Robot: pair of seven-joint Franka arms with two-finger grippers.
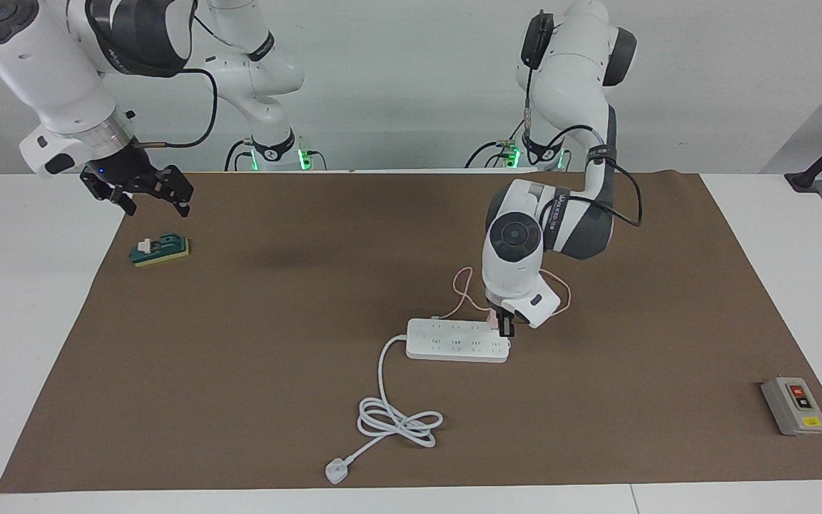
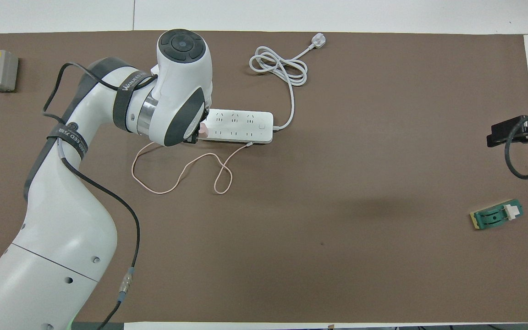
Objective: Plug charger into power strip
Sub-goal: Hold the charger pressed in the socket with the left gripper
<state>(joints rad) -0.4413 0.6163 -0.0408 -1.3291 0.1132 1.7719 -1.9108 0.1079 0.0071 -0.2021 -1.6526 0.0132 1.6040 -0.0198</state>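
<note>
The tabletop (image 1: 254, 400), under a brown mat, carries the power strip (image 1: 454, 341) near its middle, lying flat with its sockets up. The strip looks rigid and light enough to skid under a sideways shove, so any push on it should go straight down. Its thick white cord (image 1: 381, 385) runs away from the robots into a loose coil and should drag little.

The left hand (image 1: 502, 325) is low over the strip's end toward the left arm's side, fingers closed on the charger (image 2: 203, 131), which sits at the strip's top face. The charger is a small, hard, smooth pale pink cube, best gripped on two flat sides. Its thin cable (image 2: 177, 176) is limp and loops nearer the robots.

The right hand (image 1: 141, 187) waits open, raised above the tabletop's edge at the right arm's end.
</note>
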